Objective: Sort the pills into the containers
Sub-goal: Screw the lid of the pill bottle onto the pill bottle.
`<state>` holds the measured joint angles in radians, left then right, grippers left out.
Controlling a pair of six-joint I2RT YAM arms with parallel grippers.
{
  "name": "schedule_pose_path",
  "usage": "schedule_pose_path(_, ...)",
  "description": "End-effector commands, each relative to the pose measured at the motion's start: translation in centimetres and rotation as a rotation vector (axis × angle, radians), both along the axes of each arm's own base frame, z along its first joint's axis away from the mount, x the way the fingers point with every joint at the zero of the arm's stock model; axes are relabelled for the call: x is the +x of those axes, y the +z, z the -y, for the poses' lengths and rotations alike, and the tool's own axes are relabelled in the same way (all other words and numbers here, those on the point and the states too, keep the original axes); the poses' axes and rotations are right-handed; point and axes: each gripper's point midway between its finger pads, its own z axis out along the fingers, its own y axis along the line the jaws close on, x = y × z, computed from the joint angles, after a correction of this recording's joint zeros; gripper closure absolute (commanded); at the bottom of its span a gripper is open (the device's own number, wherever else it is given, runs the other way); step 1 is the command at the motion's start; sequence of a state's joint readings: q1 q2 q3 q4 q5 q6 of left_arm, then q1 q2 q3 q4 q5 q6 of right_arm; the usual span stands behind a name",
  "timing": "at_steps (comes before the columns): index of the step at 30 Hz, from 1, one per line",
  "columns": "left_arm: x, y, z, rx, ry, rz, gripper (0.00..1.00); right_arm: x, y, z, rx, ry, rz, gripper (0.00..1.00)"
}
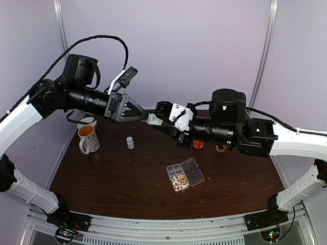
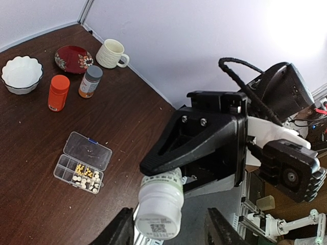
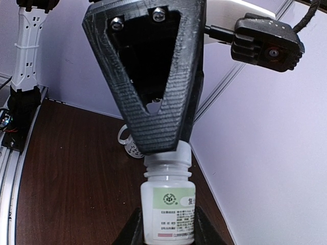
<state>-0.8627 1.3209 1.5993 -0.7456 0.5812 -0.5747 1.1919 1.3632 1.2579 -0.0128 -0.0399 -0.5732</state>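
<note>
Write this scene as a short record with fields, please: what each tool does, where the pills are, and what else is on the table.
left tool: at the cap of the white bottle; whether it grips is not clear
right tool: shut on the bottle's body, above the table
organizer box: on the table, lid open
pills: cream and yellowish, in some cells of the box
second white bottle: standing on the table, apart from the box
other items: orange bottle, grey-capped bottle, white bowl, red plate, cream mug
</note>
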Motion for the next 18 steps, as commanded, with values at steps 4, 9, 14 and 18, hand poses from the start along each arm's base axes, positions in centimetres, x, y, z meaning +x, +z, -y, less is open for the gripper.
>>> schedule_pose_path(4, -0.29, 1.87, -0.52, -0.044, -0.007, 0.034, 0.64, 0.34, 1.05, -0.06, 0.014, -0.026, 0.005, 1.00)
schedule_pose_path(9, -0.39, 1.56, -0.29, -0.040, -0.023, 0.024, 0.74, 0.43, 1.08, -0.22, 0.011, -0.029, -0.004, 1.00)
schedule_pose_path(14, -0.39, 1.51, -0.29, -0.037, -0.027, 0.034, 0.80, 0.27, 1.21, -0.33, 0.012, -0.021, -0.016, 1.00)
schedule_pose_path(18, -0.33, 1.16, -0.15, -0.028, -0.035, 0.038, 0.85, -0.43, 1.97, -0.33, 0.047, 0.015, -0.046, 1.00)
